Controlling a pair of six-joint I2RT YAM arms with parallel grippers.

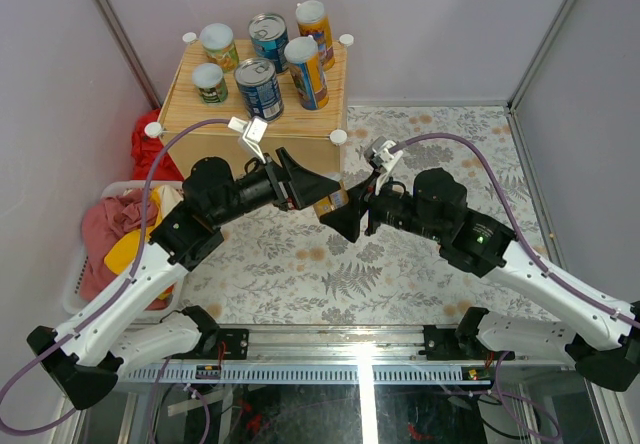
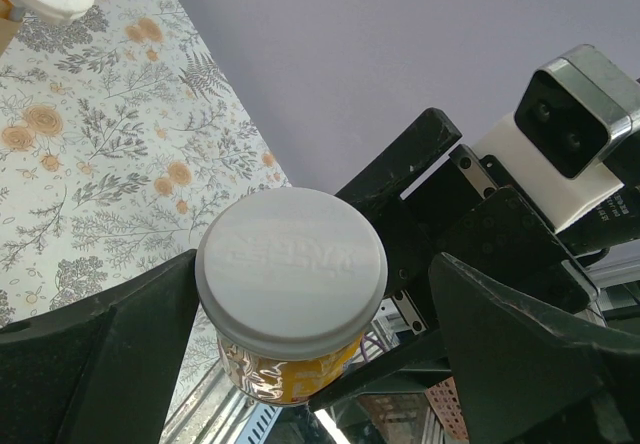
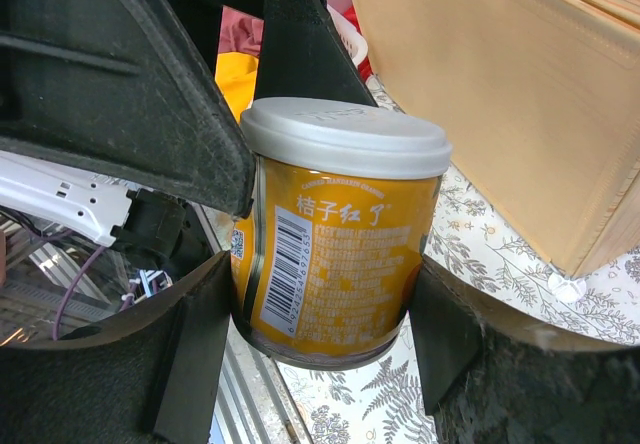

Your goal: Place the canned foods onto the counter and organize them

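Top external — orange can (image 3: 335, 264) before counter (image 1: 183, 102) — clothes basket (image 1: 72, 282) left.

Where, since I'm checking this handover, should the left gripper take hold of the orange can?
Probably the upper wall just under the white lid, left gripper coming from the lid end, one finger each side of the round body. The right gripper is shut on the orange can lower down, so only that top band is free. The lid's overhanging rim should check slipping.
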